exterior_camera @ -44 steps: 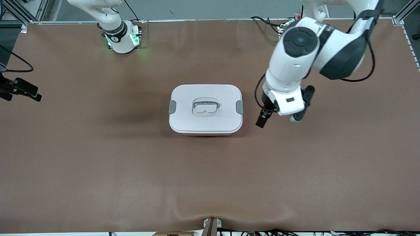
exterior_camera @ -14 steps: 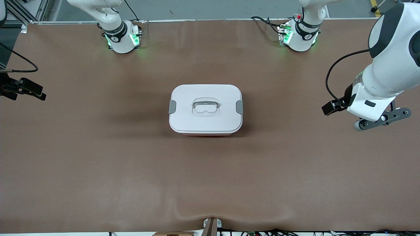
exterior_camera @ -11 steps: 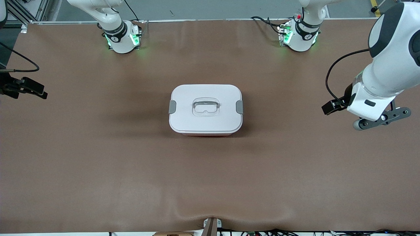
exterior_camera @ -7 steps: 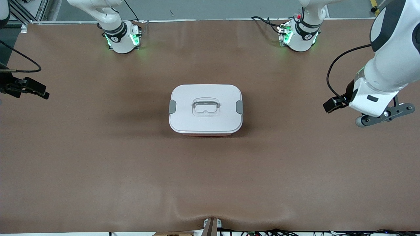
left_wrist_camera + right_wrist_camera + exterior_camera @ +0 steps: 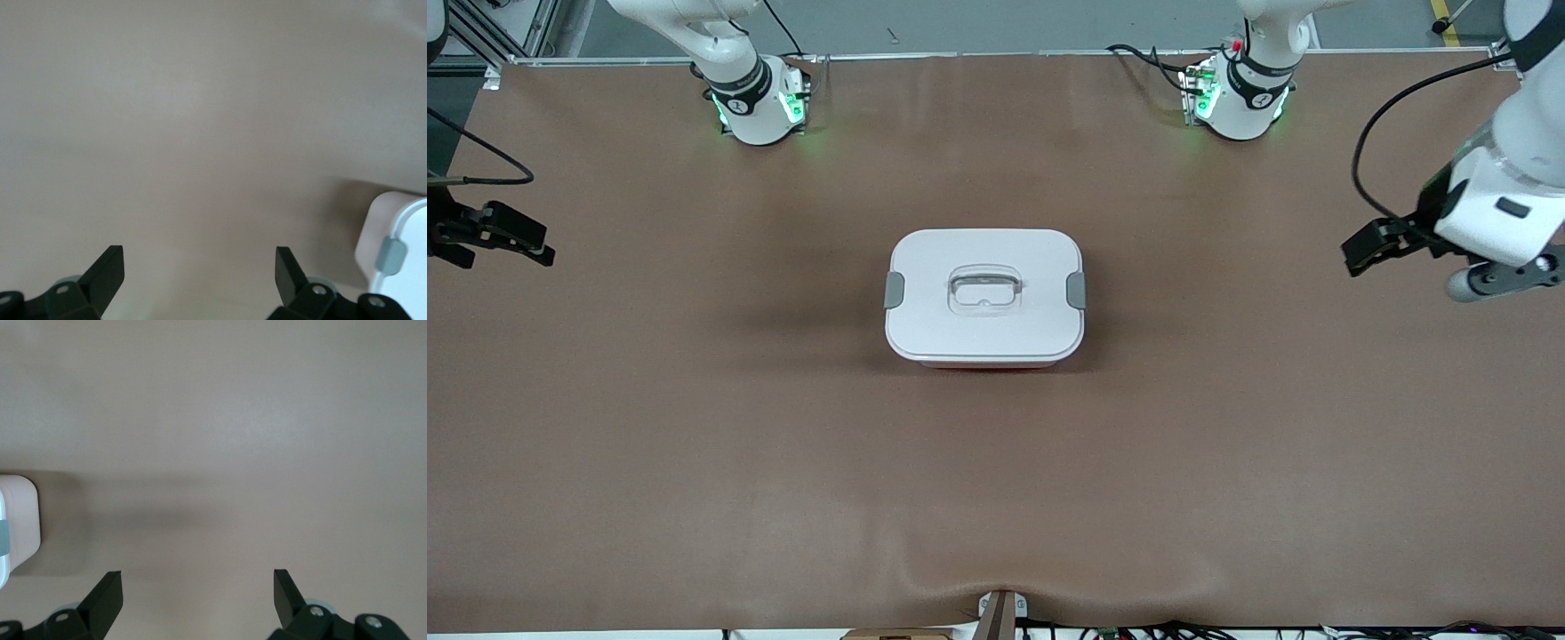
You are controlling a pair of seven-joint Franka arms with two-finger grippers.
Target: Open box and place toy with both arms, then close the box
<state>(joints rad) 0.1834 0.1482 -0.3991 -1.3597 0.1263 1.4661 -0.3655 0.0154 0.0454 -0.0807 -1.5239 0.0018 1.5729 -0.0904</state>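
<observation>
The right end effector (image 5: 198,590) hangs over the bare worktop (image 5: 694,462) at the right arm's end, its two fingers spread wide apart and holding nothing. Only a corner of the box shows in its wrist view, so it is well clear of it.

The box (image 5: 984,298) sits in the middle of the worktop, between the two arms and well apart from both. Its white lid (image 5: 1032,258) is on and lies flat, with a grey clip (image 5: 894,290) at the end toward the right arm and another clip (image 5: 1077,290) at the end toward the left arm. Both look pressed down. The clear handle (image 5: 983,292) lies in its recess. A thin pink strip of the tub shows under the lid's edge nearest the front camera.

The left end effector (image 5: 200,267) hangs over the worktop at the left arm's end, fingers likewise wide apart and empty.

The toy is nowhere in view (whether it sits inside the closed box cannot be told). Both arms stand off, so this reads as either the very start or the finish. If it is the start, the next move calls for each arm to come in to its own clip and flip it up before the lid can lift.
</observation>
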